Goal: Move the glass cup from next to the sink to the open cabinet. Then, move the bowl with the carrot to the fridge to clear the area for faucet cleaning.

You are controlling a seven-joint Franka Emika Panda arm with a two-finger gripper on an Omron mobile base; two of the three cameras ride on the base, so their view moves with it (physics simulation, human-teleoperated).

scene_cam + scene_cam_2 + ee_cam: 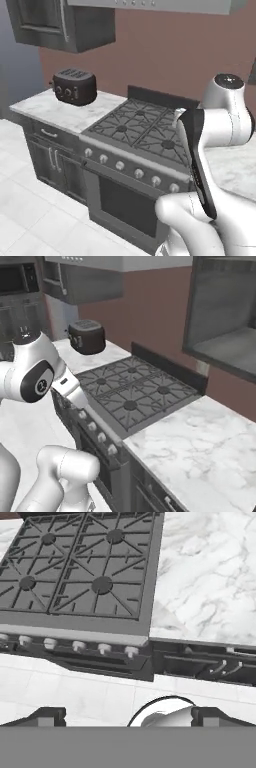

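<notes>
My gripper (131, 714) hangs above the floor in front of the stove, looking down at it. Its two dark fingertips (47, 716) stand far apart at the bottom of the hand view, so it is open and holds nothing. An open wall cabinet (225, 331) with a bare grey shelf hangs at the upper right, above the marble counter (200, 446). The glass cup, the sink, the faucet, the bowl with the carrot and the fridge are all out of view.
A dark gas stove (140, 125) with a row of knobs (75, 646) is straight ahead. A black toaster (75, 86) sits on the counter to its left. Dark base cabinets with drawers (210, 664) stand under the counters. A closed wall cabinet (60, 25) hangs at the upper left.
</notes>
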